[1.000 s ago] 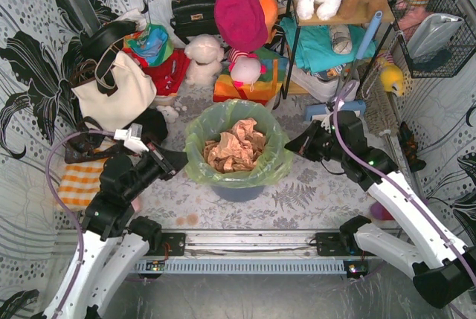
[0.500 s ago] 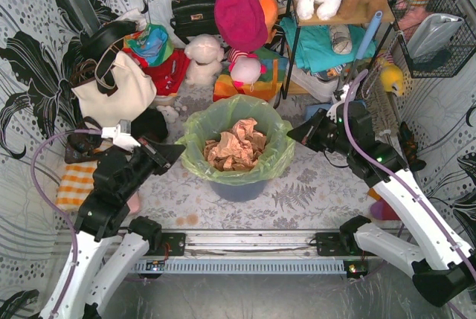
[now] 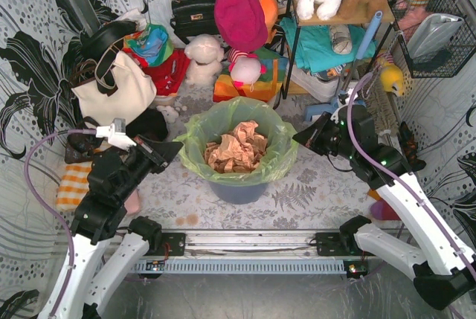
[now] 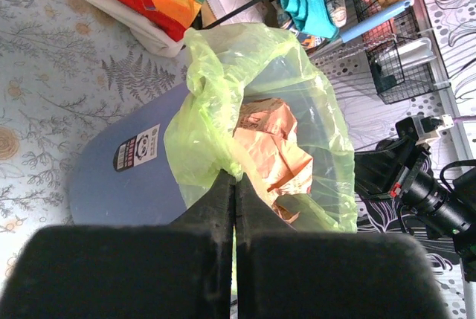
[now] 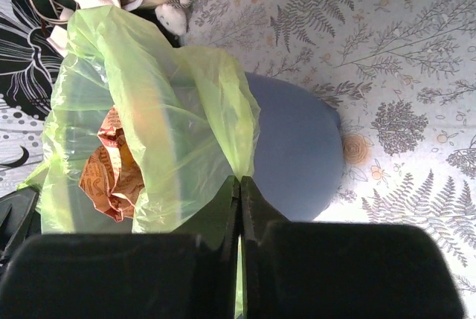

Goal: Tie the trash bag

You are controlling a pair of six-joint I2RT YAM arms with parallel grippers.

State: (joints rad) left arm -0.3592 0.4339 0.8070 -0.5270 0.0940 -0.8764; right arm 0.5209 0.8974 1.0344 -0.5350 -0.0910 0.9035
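While left gripper (image 4: 233, 179) and right gripper (image 5: 239, 182) pinch 1 trash bag (image 3: 199, 131), 1 bin (image 3: 236, 192) stands.

Reaches up from the near-left base with the left arm (image 3: 97, 207), forearm slanting right toward the middle; pinches the left rim of the trash bag (image 3: 195, 134) with the left gripper (image 3: 178, 146), fingers (image 4: 219, 192) pressed flat together. Comes in from the near right with the right arm (image 3: 398, 189), wrist pointing left, right gripper (image 3: 297, 139) clamped on the bag's right rim, green film caught between its closed fingers (image 5: 253, 207).
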